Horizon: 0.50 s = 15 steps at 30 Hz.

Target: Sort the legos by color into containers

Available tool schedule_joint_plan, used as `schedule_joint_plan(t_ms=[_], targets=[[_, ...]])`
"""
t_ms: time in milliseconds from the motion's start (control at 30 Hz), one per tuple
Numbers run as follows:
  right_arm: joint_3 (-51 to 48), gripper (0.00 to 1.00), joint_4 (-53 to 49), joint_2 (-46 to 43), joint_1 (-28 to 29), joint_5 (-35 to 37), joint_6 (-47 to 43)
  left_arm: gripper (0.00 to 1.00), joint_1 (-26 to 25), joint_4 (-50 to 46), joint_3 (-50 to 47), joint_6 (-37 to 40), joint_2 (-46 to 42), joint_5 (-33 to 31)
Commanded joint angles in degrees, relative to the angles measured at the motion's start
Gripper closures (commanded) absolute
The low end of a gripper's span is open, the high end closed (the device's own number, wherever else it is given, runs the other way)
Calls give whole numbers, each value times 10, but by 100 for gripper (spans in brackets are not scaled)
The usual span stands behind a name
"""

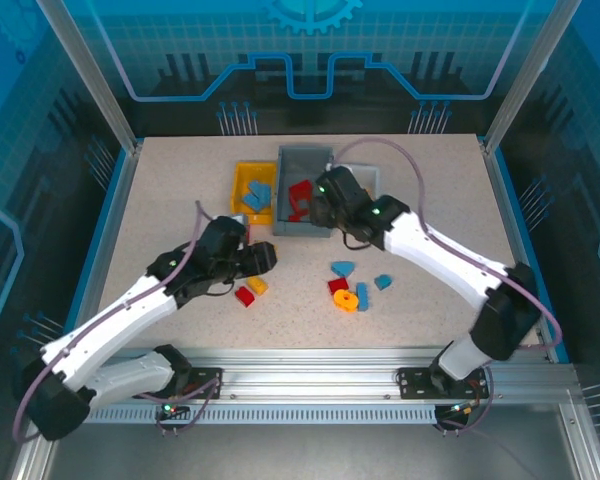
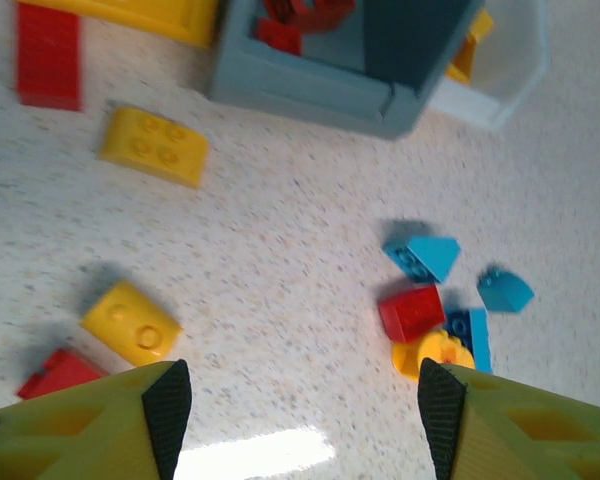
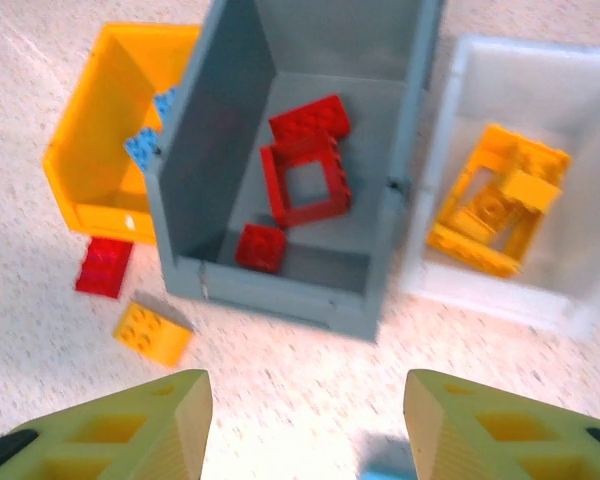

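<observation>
My right gripper [image 3: 305, 420] is open and empty, hovering just in front of the grey bin [image 3: 280, 285]. That bin holds a red frame [image 3: 305, 180] and two red bricks. The yellow bin [image 3: 80, 190] holds blue bricks [image 3: 145, 145], and the white bin [image 3: 480, 300] holds orange bricks [image 3: 495, 205]. My left gripper [image 2: 303, 420] is also open and empty, well above bare table. A yellow brick [image 2: 130, 322] and a red brick [image 2: 60, 372] lie to its left. To its right sits a cluster of blue [image 2: 425, 255], red [image 2: 412, 310] and round orange [image 2: 435, 352] legos.
Another yellow brick [image 2: 154, 146] and a red brick [image 2: 48, 55] lie on the table in front of the yellow bin [image 1: 242, 172]. The three bins stand side by side at the back centre. Both arms reach in over the middle of the speckled table [image 1: 440, 200].
</observation>
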Motion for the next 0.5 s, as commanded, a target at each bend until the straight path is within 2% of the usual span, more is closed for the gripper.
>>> schedule_joint_plan(t_ms=[0,67,167,300,367,467], targets=[[-91,43,-2,-86,6,33,18,34,-63,11,57,23,79,-10],[-149,41,-21,-140,5,33,33,32,-103,23,103,53,147,-17],[-211,38,-67,-236,3,36,65,29,-146,41,179,162,255,-4],[-265,32,-133,-382,1,47,99,24,-158,13,276,301,393,6],[-278,29,-161,-439,0,55,110,22,-153,-33,333,324,455,-13],[-278,25,-197,-493,-5,60,118,19,-140,-74,385,314,512,-3]])
